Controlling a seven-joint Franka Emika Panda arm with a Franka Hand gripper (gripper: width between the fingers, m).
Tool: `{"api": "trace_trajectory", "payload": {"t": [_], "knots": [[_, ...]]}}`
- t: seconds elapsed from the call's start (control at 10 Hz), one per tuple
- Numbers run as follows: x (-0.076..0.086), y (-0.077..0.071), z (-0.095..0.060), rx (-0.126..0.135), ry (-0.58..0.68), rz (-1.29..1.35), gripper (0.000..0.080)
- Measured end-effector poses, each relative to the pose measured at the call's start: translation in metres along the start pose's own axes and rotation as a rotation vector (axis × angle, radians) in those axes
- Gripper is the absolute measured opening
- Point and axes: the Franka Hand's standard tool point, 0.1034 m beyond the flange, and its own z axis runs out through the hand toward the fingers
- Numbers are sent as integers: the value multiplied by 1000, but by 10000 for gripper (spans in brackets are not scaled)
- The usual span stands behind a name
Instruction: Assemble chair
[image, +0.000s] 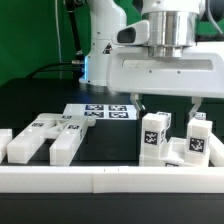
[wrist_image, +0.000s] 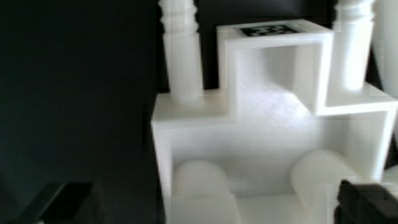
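Several chair pieces (image: 155, 135) sit beside the border rail (image: 110, 181).

On my feed there's a white tagged block (image: 154, 135) and its twin block (image: 197, 138) standing upright just below my pincer (image: 168, 106). The longer bars (image: 45, 140) lie flat, well off toward the exterior view's left of it.

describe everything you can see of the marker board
The marker board is a thin, flat white board lying on the black table in front of the robot's base. Black-and-white tags cover its top. Nothing visibly rests on it; the chair parts lie nearer the camera.
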Motion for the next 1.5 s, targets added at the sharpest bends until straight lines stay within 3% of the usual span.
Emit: {"api": "trace_trajectory", "payload": {"t": [0.4,1.5], "knots": [[-7,10,22,-25,-2,-10,649],[-24,13,49,-58,-38,-28,622]]}}
